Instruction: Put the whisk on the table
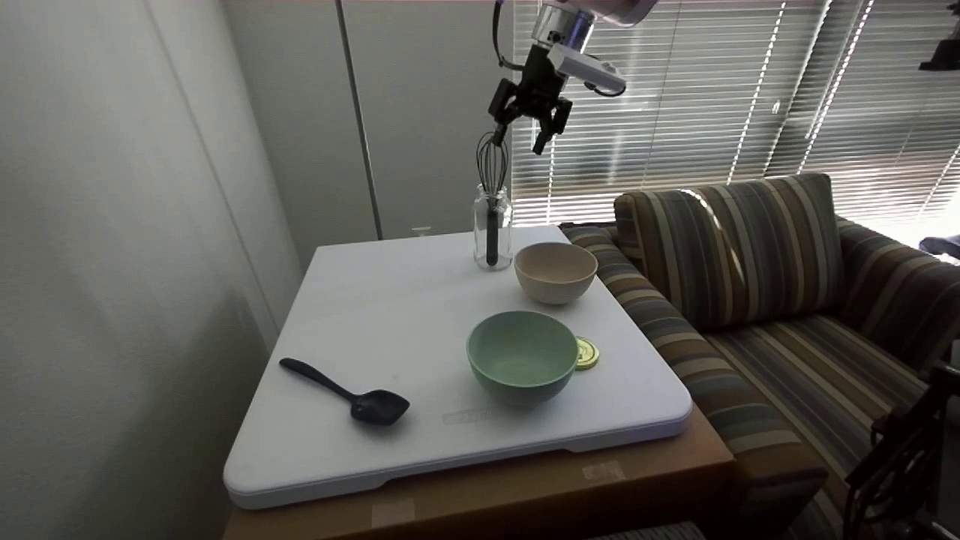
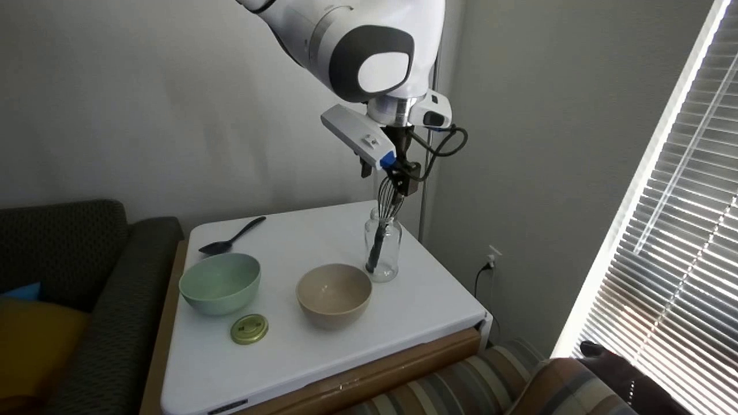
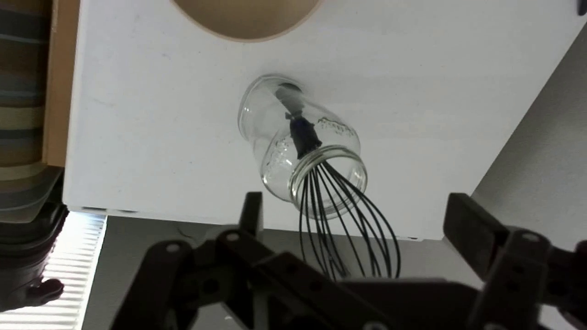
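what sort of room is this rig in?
Probably a living room or lounge, home or office unclear: a striped sofa beside the table, a dark sofa along another side, and window blinds.

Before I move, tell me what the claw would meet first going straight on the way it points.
Most likely the whisk: in the wrist view its wire loops, rising from the glass jar, line up with the gap of the open claw. Depth is unclear, so how soon is hard to say.
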### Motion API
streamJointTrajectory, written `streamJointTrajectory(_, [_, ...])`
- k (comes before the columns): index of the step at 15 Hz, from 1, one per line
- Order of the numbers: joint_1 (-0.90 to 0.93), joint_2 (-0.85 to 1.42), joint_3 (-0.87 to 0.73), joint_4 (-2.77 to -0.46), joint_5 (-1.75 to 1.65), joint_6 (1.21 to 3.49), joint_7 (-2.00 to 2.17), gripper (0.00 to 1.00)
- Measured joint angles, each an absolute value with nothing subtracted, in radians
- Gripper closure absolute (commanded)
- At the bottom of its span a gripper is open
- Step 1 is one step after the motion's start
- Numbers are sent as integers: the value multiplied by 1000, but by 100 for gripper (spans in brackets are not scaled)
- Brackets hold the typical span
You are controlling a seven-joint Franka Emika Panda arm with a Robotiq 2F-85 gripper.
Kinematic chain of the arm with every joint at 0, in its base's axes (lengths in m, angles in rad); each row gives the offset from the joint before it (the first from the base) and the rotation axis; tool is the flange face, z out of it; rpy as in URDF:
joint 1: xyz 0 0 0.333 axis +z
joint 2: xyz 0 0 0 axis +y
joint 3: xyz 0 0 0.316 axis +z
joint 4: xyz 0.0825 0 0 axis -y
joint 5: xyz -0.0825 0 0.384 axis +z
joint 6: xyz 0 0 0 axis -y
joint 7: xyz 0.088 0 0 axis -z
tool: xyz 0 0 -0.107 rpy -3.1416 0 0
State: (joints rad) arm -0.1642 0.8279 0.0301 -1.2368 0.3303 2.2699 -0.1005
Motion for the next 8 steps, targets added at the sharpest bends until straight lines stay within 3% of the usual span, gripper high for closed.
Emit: streamJointTrajectory(8, [-117, 921, 40, -1102, 185, 2277, -160, 0])
